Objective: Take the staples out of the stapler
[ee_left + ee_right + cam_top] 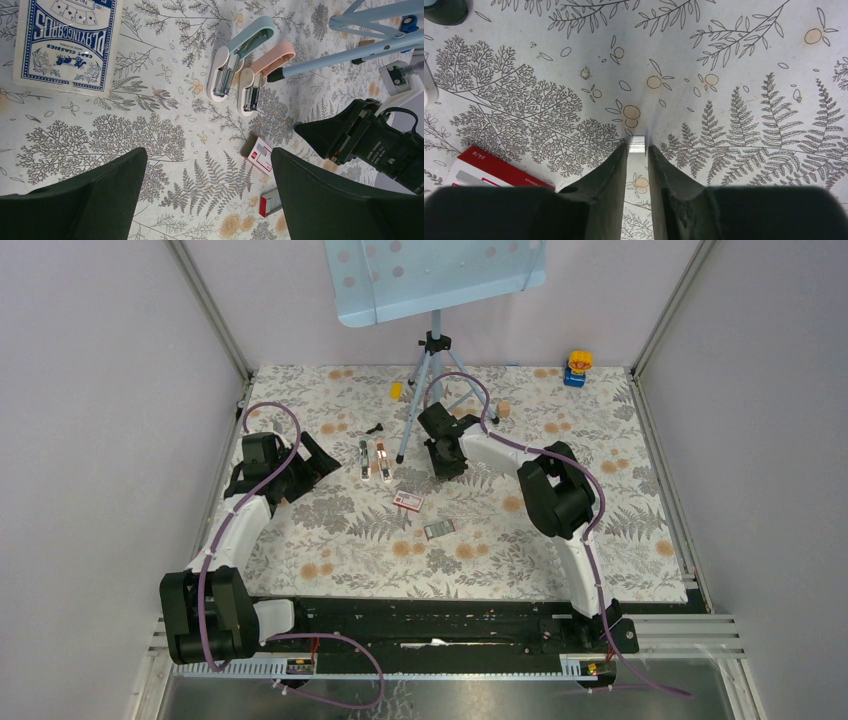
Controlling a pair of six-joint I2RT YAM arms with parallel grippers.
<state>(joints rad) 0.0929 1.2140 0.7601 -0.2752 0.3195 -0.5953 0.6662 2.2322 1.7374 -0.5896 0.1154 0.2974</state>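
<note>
the step in hand looked like the pick-up of the loose staples. the right gripper (638, 149) was low on the flowery cloth (724, 75), with its two dark fingers nearly together. a little silver block of the staples (637, 142) sat right between the tips. the tips looked to be pinching it from both sides, and the cloth lay flat around that spot.

the stapler (262, 75) lay on the cloth well apart from that pinch, off to the left of the right gripper. it was flipped open, with its pink top swung back and its metal tray showing. a blue stapler (245, 45) lay open just beside it, and the foot of a tripod leg (320, 57) sat right by the pink top. i could not tell if any staples were left in the tray.

the left gripper (207, 150) was wide open and held nothing. it hung over bare cloth, near a box of playing cards (65, 45). a red-and-white box (260, 155) lay between the two grippers.

i think most of the job was done, since staples were out on the cloth. the next move called for a slow, straight lift, so the tiny block would not slip or snap. the cloth might come up with it, so the pinch needed to catch the staples and not the fabric.
</note>
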